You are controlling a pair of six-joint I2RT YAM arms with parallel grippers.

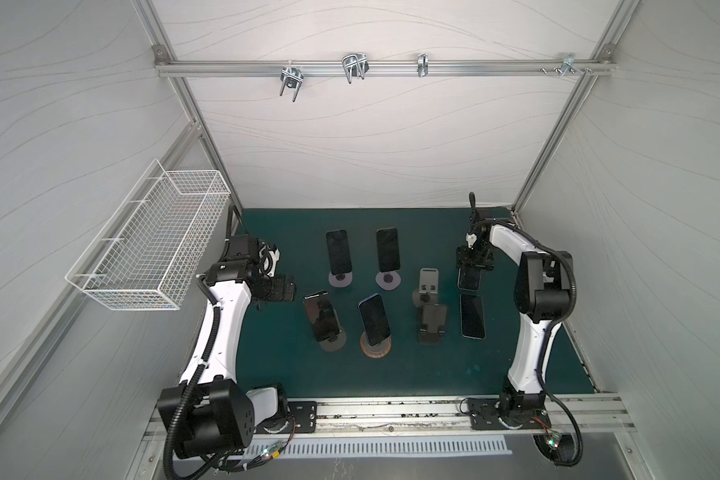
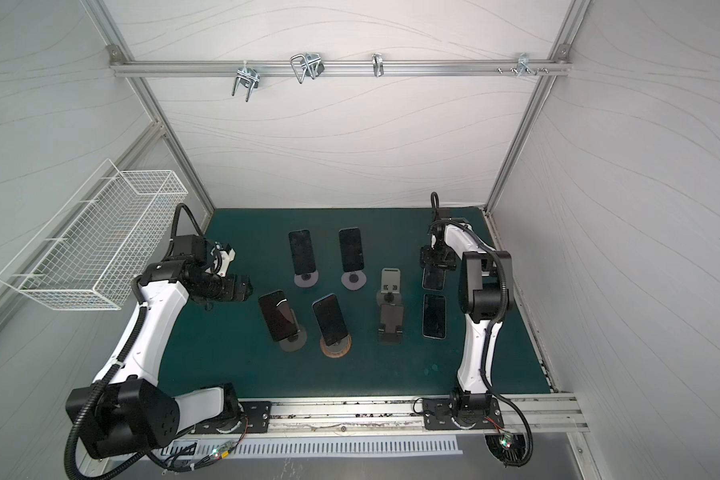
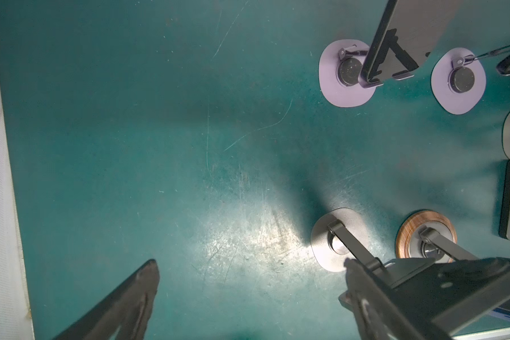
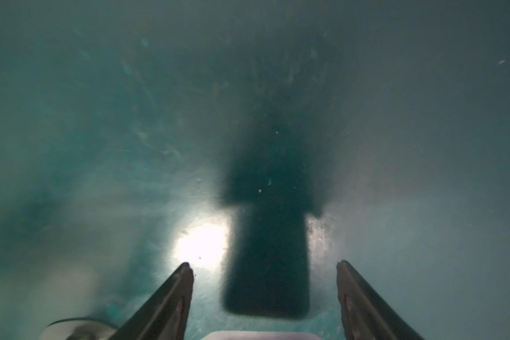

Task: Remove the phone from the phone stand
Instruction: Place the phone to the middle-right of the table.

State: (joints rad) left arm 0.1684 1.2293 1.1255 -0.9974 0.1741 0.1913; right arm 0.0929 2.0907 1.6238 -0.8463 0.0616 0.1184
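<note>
Several dark phones stand on stands in the middle of the green mat (image 1: 391, 374), such as one on a wood-ringed base (image 1: 375, 313). Two stands are empty: a grey one (image 1: 429, 282) and a dark one (image 1: 433, 324). One phone (image 1: 472, 316) lies flat on the mat. My right gripper (image 1: 474, 266) (image 4: 264, 265) points down behind it, shut on another phone (image 1: 469, 280). That phone's pale edge (image 4: 262, 335) shows between the fingers and its shadow falls on the mat. My left gripper (image 1: 285, 289) (image 3: 249, 265) is open over bare mat, left of the stands.
A white wire basket (image 1: 150, 245) hangs on the left wall. Metal hooks (image 1: 354, 66) hang from the rail on the back wall. Both arm bases sit on the front rail (image 1: 391, 409). Two lilac stand bases (image 3: 346, 73) and a grey one (image 3: 333, 238) are near my left gripper.
</note>
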